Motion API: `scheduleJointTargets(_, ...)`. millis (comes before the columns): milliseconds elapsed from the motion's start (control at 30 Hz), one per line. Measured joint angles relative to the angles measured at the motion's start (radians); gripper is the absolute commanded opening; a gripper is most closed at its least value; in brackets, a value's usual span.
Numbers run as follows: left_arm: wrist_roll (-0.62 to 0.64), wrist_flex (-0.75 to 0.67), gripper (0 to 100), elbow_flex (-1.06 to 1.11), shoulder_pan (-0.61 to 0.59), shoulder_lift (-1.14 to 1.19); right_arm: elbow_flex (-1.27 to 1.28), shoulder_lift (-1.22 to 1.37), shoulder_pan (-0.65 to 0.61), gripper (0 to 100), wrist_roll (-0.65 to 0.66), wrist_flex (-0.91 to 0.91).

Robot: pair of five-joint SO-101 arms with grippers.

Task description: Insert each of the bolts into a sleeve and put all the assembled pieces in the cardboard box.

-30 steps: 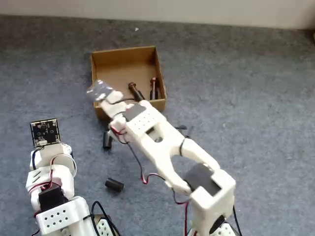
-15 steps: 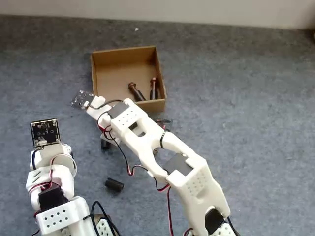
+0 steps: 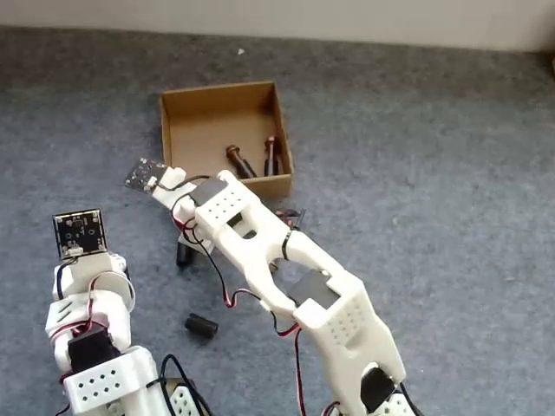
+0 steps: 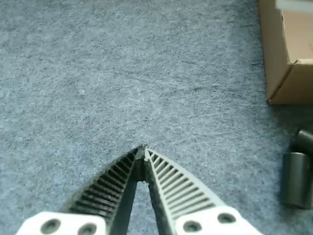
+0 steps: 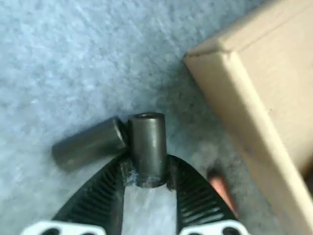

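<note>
Left arm sits nearest, low at the table's left edge. Left gripper [image 4: 143, 155] is pressed together, tips meeting, nothing between them, pointing down at grey carpet [image 4: 122, 73].

One loose sleeve [image 3: 201, 326] lies on its side on the carpet between the two arm bases, well apart from the box and from both grippers.

Farther out, the right arm stretches diagonally across the table toward the box's near left corner. Right gripper [image 5: 148, 171] is clamped on a dark sleeve [image 5: 146, 147], fingers [image 5: 110, 191] gripping its lower end from both sides, the sleeve running straight out along the gripper's line with its open end facing away. Cannot tell if that sleeve is lifted or resting on the carpet. A second sleeve [image 5: 88, 144] lies on its side just beside it, one end touching the held sleeve near its top. A small reddish piece [image 5: 222, 191] sits on the carpet near the box wall; too blurred to say what it is.

Farthest is the cardboard box [image 3: 173, 130], open top, just beyond the right gripper. Inside, two assembled pieces [image 3: 239, 162] lie against the near right wall, side by side, the other one [image 3: 270, 156] closer to the right corner.
</note>
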Motion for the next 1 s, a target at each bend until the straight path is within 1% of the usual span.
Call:
scheduleJointTargets(133, 0.000, 0.000, 2, 0.000, 0.000, 0.000, 0.051, -0.127, -0.002, 0.5, -0.046, 0.098)
scheduleJointTargets(300, 0.000, 0.000, 2, 0.000, 0.000, 0.000, 0.176, -0.318, -0.002, 0.5, -0.114, 0.196)
scheduleJointTargets(567, 0.000, 0.000, 2, 0.000, 0.000, 0.000, 0.578, -0.703, 0.006, 0.5, -0.137, 0.215)
scheduleJointTargets(667, 0.000, 0.000, 2, 0.000, 0.000, 0.000, 0.704, -0.832, 0.054, 0.5, -0.138, 0.215)
scheduleJointTargets(800, 0.000, 0.000, 2, 0.000, 0.025, 0.000, 0.815, -0.947, 0.153, 0.5, -0.144, 0.215)
scheduleJointTargets(1000, -0.003, 0.000, 2, 0.000, 0.124, 0.000, 0.913, -1.022, 0.302, 0.5, -0.262, 0.216)
